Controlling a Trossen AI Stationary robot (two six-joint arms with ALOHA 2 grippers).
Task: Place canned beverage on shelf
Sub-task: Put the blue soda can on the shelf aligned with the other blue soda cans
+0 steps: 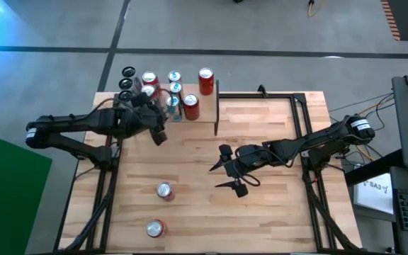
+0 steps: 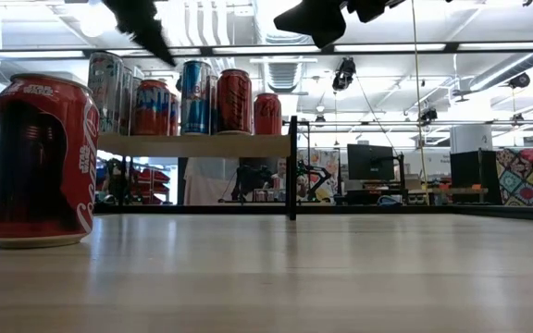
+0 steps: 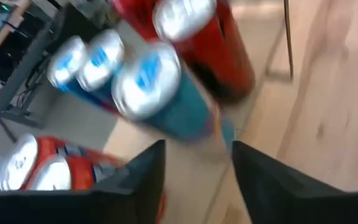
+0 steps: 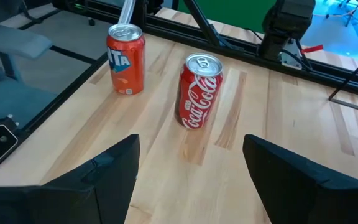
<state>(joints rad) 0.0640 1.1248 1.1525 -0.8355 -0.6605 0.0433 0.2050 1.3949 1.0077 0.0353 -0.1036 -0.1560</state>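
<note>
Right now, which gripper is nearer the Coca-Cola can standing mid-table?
Right. The right gripper hangs open over the table short of the Coca-Cola can, which faces it in the right wrist view. The left gripper is up by the shelf, farther off.

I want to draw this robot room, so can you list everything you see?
Table: one, light wood, under both arms.
Shelf: one, light wood with black posts, far left corner of the table.
Cans on the shelf: several, red, blue and dark, standing close together; exact number hard to tell.
Cola can: one, red, upright on the table, near side.
Orange soda can: one, orange, upright on the table, apart from the cola can.
Left pincer: one, black, open and empty, beside the shelf cans.
Right pincer: one, black, open and empty, above the table's middle.
</note>
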